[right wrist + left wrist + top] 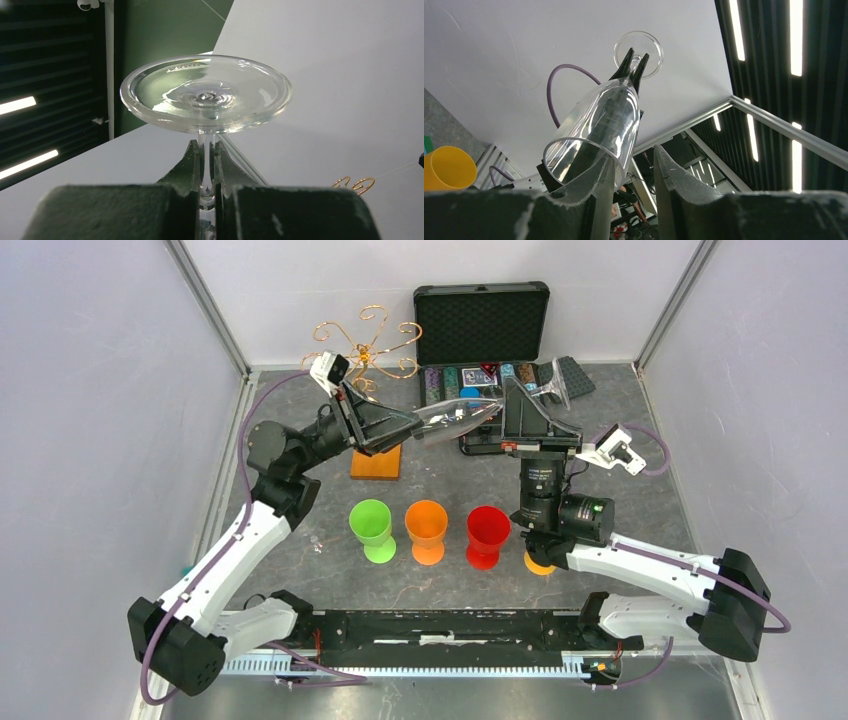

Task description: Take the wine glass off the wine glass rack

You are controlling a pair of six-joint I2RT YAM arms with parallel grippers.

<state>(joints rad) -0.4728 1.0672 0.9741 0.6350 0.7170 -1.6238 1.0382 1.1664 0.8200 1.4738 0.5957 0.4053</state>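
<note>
The clear wine glass [455, 420] lies sideways in the air, off the golden wire wine glass rack [365, 345], which stands on its orange base [376, 462]. My right gripper [525, 392] is shut on the stem just under the round foot [206, 92], as the right wrist view [206, 145] shows. My left gripper [415, 428] sits at the bowl's mouth. In the left wrist view, one finger [604, 175] is inside the rim of the glass [599, 125] and the other stands outside, clear of the wall, so the gripper [634, 150] is open.
An open black chip case [482, 325] stands at the back, behind the glass. Green [371, 525], orange [427, 525] and red [488, 530] cups stand in a row in front. A yellow cup [446, 167] is partly hidden by the right arm.
</note>
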